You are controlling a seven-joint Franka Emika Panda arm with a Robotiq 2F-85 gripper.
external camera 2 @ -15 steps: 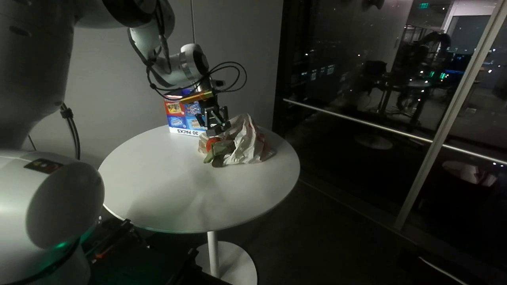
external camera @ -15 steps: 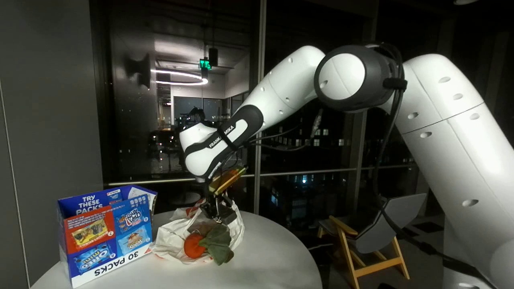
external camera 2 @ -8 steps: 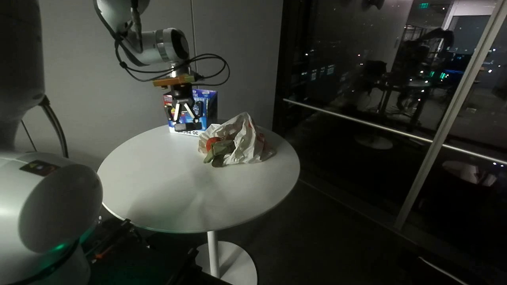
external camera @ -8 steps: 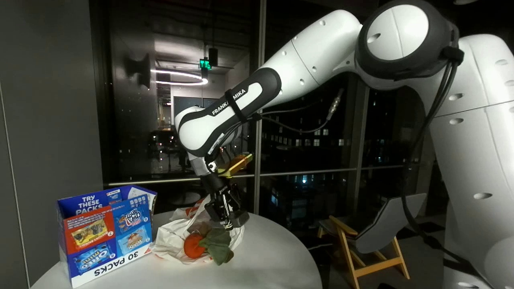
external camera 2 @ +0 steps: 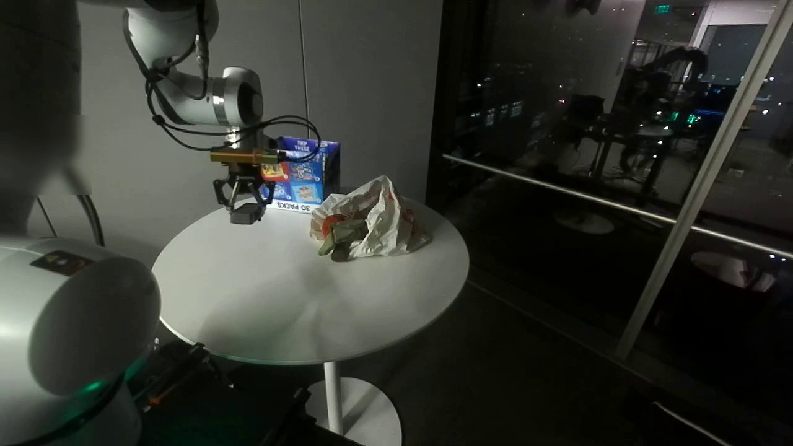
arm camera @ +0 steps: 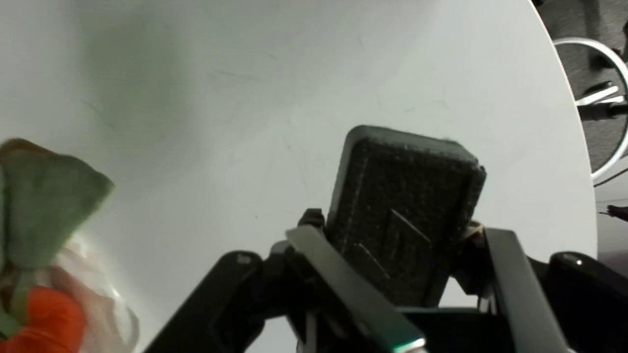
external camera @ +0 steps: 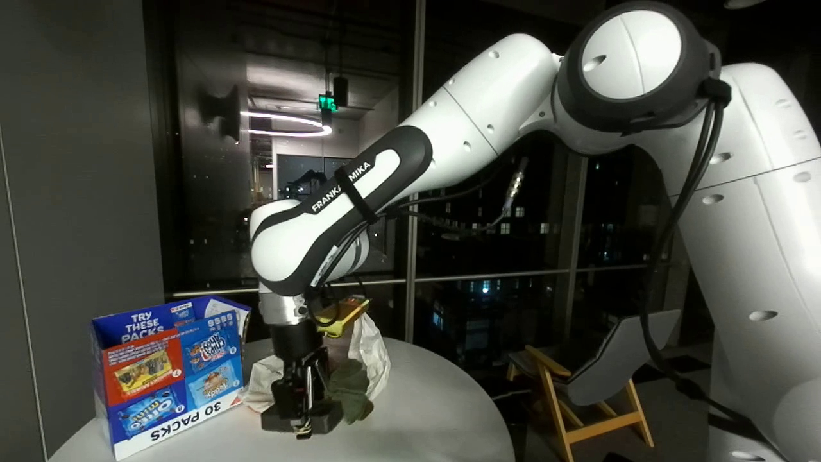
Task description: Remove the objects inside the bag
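Observation:
My gripper [external camera: 304, 417] is shut on a dark rectangular block [external camera: 330, 418], which also shows in the wrist view [arm camera: 405, 206] between the fingers. In an exterior view the gripper [external camera 2: 243, 201] and block [external camera 2: 246, 214] are low over the table, to the left of the bag. The block does not touch the table. The crumpled white bag [external camera 2: 387, 220] lies on its side. A red-orange round thing [external camera 2: 332, 224] and a green leafy plush thing [external camera 2: 348, 232] lie at its mouth; the green one also shows in the wrist view [arm camera: 51, 201].
A blue and red snack box [external camera: 170, 372] stands on the round white table [external camera 2: 266, 297], behind the gripper in an exterior view [external camera 2: 303, 179]. The table's edge curves past at the right of the wrist view. A chair [external camera: 603, 378] stands beyond the table.
My gripper has carried the dark block away from above the bag, sideways past its mouth. The bag, red thing and green thing stay in place.

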